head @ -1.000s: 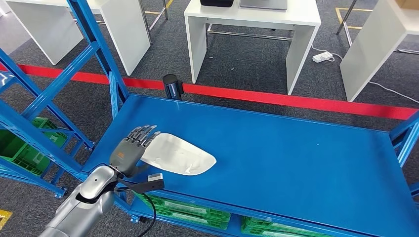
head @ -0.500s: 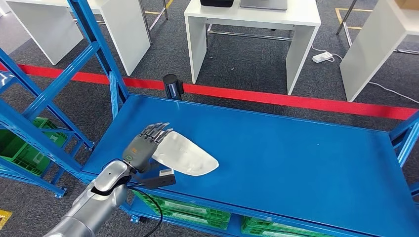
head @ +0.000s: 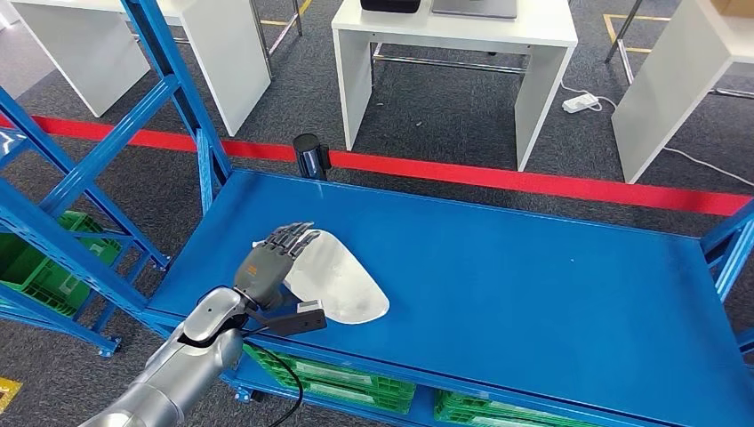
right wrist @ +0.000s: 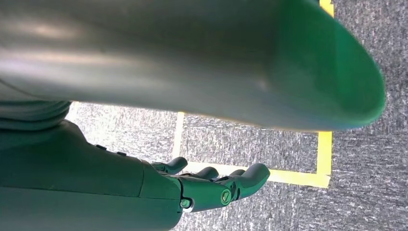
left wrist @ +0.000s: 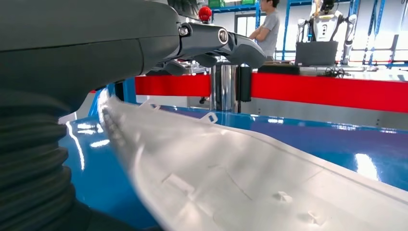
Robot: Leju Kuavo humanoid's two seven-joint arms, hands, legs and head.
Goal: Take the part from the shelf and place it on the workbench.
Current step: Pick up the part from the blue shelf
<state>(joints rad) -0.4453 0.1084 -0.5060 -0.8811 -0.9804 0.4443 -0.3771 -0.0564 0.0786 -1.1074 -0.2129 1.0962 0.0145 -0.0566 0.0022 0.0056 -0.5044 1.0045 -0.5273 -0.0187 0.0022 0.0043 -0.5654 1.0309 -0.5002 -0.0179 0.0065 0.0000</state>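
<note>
While clasped at its near end by the left hand [head: 271, 262], lies low and slanted over the near-left part of the blue workbench [head: 551, 294]: white part [head: 342, 286], broad and thin, far tip at or just off the surface. Cannot tell from the head view whether fully settled.

Left hand: dark fingers [left wrist: 226, 43] stretched over the part's upper face, thumb hidden below; judged a light clasp on the part's end, not a firm clamp. Right hand [right wrist: 211, 185]: hanging over the floor, fingers loosely apart, holding nothing.

Step in hand, as judged: setting down. Recommended:
- Lower the held end gently until the whole underside rests flat; avoid dropping from a tilt, since a thin shell of this kind likely flexes or skids on a glossy top.
- Keep well inside the near edge, above the green crates [head: 356, 378].
- Spread the fingers only once the weight is borne by the surface.
- Lift straight up and back, clear of the small tabs along the rim [left wrist: 210, 117], to avoid snagging and dragging the part.
</note>
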